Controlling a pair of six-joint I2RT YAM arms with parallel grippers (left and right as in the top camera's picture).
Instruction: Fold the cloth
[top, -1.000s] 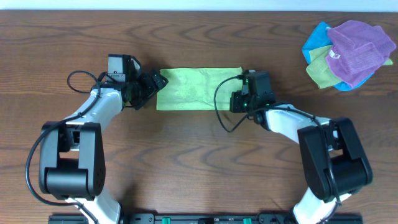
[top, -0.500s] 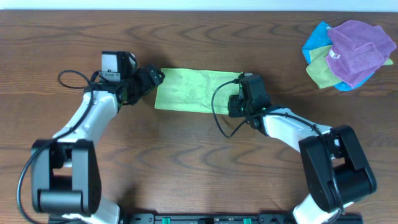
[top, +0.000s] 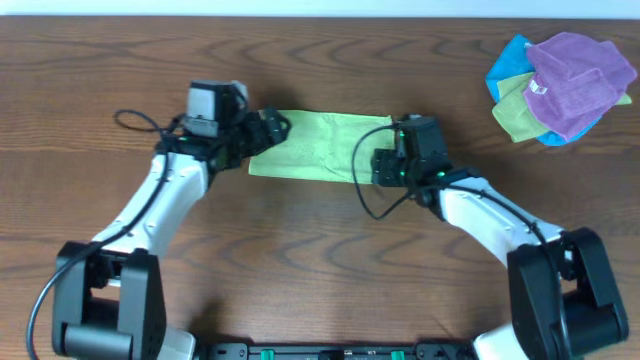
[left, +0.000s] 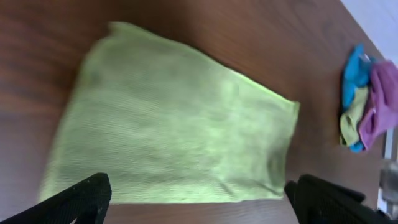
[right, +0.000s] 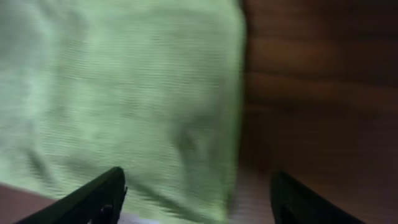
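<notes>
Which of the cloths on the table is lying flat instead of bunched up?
The lime-green cloth in the middle, spread flat as a long strip. The purple cloth, blue cloth and second green cloth are bunched in one heap.

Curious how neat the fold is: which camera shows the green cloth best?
Left wrist: the green cloth lies nearly whole, close up. Overhead shows it small, both ends partly covered; right wrist only a blurred corner.

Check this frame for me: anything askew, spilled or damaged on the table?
Nothing spilled or damaged. The lime-green cloth lies flat as a folded strip, slightly tilted against the grain of the table. The heap of coloured cloths at the far right corner is crumpled but well apart from it.
</notes>
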